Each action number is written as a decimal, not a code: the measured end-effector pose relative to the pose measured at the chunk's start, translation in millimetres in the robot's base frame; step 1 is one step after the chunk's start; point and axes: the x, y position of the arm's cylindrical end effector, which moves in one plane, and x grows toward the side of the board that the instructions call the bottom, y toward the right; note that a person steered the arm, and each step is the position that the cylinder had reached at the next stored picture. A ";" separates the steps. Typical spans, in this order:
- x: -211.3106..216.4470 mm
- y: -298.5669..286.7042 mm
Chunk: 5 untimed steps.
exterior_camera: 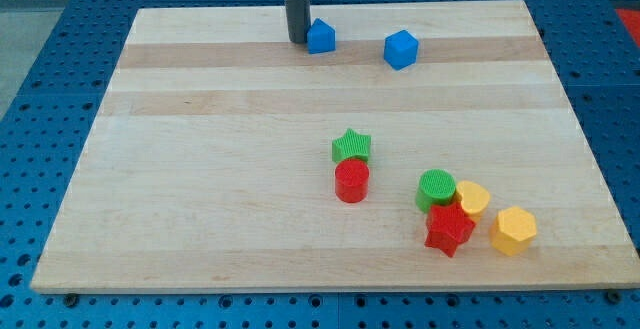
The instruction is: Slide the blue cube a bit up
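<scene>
The blue plastic cube (400,49) sits near the far edge of the pale wooden table (200,169), with only a narrow strip of bare wood between it and the edge at the view's top. So there is room for a short slide but not a long one. My tip (298,41), the lower end of the dark rod, stands to the view's left of the cube and at about the same height in the view. It is well apart from the cube and right against the left side of a smaller blue block with a peaked top (321,36), which lies between the two. The arm has no gripper, so there is nothing to report as open or closed; the rod holds nothing and can only push. I judge the task as not yet begun on the cube: nothing touches it, and my tip is on the wrong side for an upward push. What seems left is to come round below the cube, on the side toward the view's bottom, and nudge it gently toward the far edge without carrying the peaked block along. The green star (352,146), the red cylinder (351,181) and the cluster of green, yellow and red pieces lie far below the cube, out of the way.
</scene>
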 end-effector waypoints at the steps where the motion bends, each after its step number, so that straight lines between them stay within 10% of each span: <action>1: 2.4 -5.1; 3: 109.0 34.8; 5: 107.8 158.5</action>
